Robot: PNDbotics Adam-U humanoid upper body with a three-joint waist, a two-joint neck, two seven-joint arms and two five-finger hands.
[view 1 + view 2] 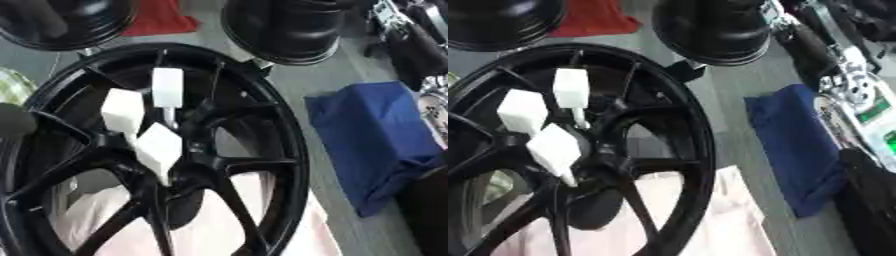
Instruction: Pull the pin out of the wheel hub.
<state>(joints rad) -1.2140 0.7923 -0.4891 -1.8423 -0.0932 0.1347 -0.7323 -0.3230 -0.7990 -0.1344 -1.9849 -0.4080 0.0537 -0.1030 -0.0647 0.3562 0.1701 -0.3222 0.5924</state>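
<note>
Looking down through the head camera, I have the black alloy wheel (pixel 262 150) filling most of the view, tilted, its spokes running into the wheel hub (pixel 179 150) near the middle. Three white block-shaped handles sit at the hub: the top white pin (pixel 167 87) stands upright with a thin stem going down toward the hub, the left white pin (pixel 122 111) is just beside it, and the lower white pin (pixel 158 147) lies closest to the hub centre. All three look seated to me, so I judge the pull has not started and the whole task is left.

I can't make out either of my hands for certain. A dark rounded shape (pixel 16 120) at the left edge of the left eye view could be part of my left arm or hand, but I cannot tell. On the right side of the right eye view there is dark machinery with silver parts (pixel 846 75), which I can't make out as a hand.

Beyond the wheel are two more dark rims (pixel 280 30), a red cloth (pixel 162 20), and a blue cloth (pixel 376 140) on the grey floor; a pale pink sheet (pixel 210 225) lies under the wheel
</note>
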